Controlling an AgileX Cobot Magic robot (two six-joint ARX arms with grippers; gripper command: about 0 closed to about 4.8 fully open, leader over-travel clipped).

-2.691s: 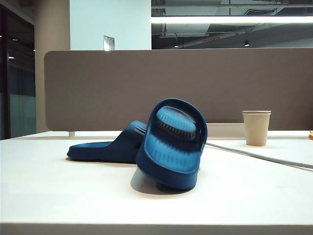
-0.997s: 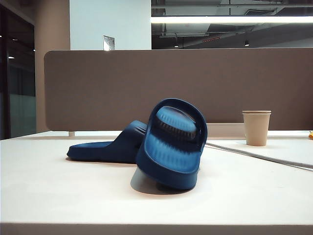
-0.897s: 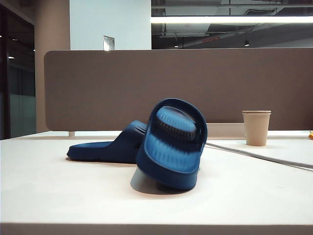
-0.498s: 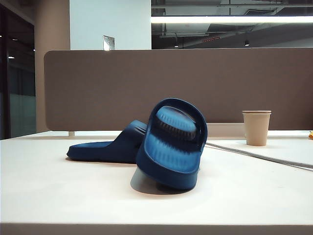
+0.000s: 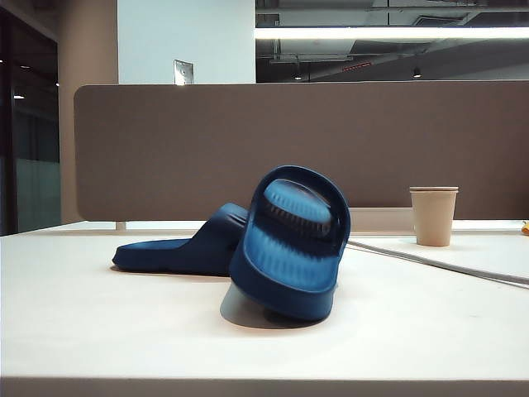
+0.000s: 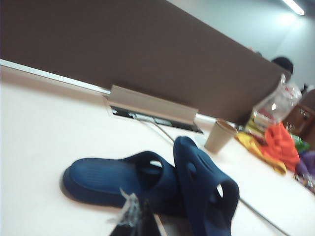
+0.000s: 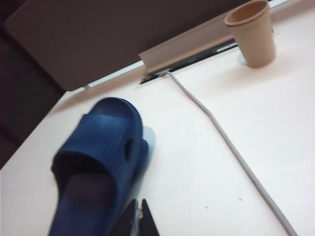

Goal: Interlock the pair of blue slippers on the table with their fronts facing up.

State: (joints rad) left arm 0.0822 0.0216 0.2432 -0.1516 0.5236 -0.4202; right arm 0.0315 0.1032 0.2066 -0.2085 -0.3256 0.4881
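A: Showing two blue slippers on the white table (image 5: 99, 331): flat slipper (image 5: 178, 251) lying sole down, heel toward the left of the exterior view; tilted slipper (image 5: 291, 248) propped on its edge against the first, lighter footbed facing the camera.

B: Touching each other?

A: Touching, yes, strap to strap; not interlocked. Seen from the left wrist view as flat slipper (image 6: 115, 177) with tilted slipper (image 6: 204, 194) leaning on its strap side; only one slipper (image 7: 96, 167) plainly visible in the right wrist view.

B: And the end effectors?

A: Absent from the exterior view. Left end effector (image 6: 135, 221) visible only as dark tips at the edge of its wrist view, near the flat slipper, pressed together on nothing. Right end effector (image 7: 138, 219) likewise closed and empty, tips just beside the slipper's side wall; contact impossible to judge.

B: Anything else on the table?

A: Paper cup (image 5: 433, 215) standing upright toward the right rear, well apart from the slippers; grey cable (image 5: 438, 265) running from the rear cable tray (image 7: 192, 49) across the right side; grey-brown partition (image 5: 331, 149) along the back edge; colourful items (image 6: 275, 142) blurred beyond the cup.
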